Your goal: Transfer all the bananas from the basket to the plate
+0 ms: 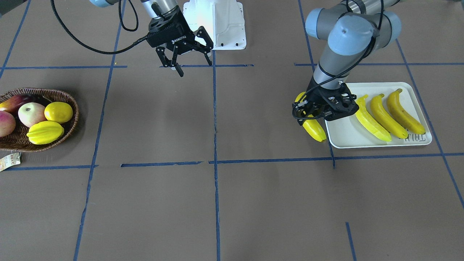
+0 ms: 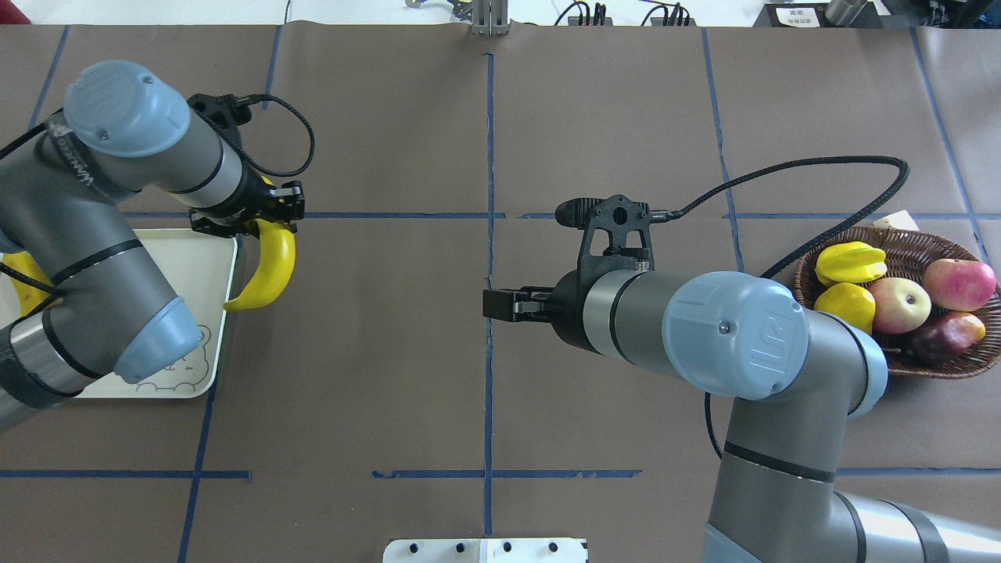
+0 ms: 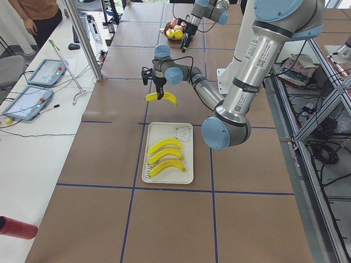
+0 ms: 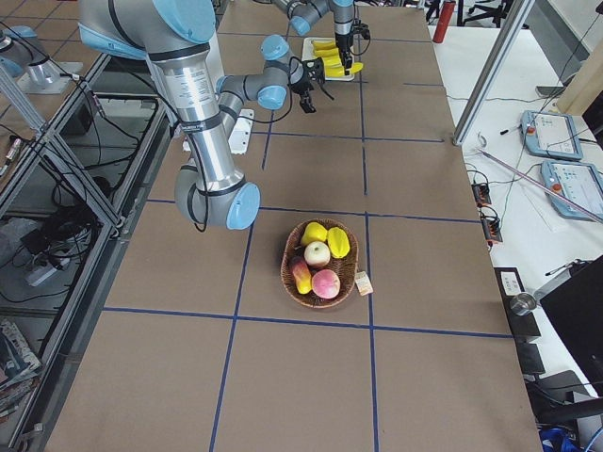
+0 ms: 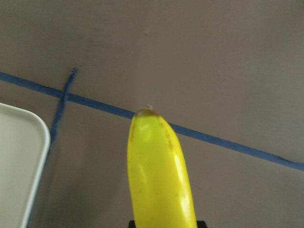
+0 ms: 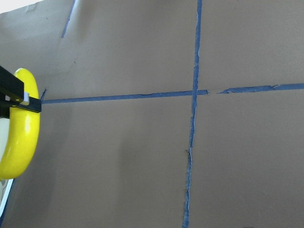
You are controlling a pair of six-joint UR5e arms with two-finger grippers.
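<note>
Now: left jaws grip fourth banana [image 1: 314, 131] just outside plate [image 1: 344, 135] rim, lengthwise alongside it; right jaws wide, empty.

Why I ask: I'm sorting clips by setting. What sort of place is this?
Most likely a robotics lab's data-collection cell. A robot's left arm and right arm work at a table marked with a blue tape grid, and control tablets lie on a side bench.
</note>
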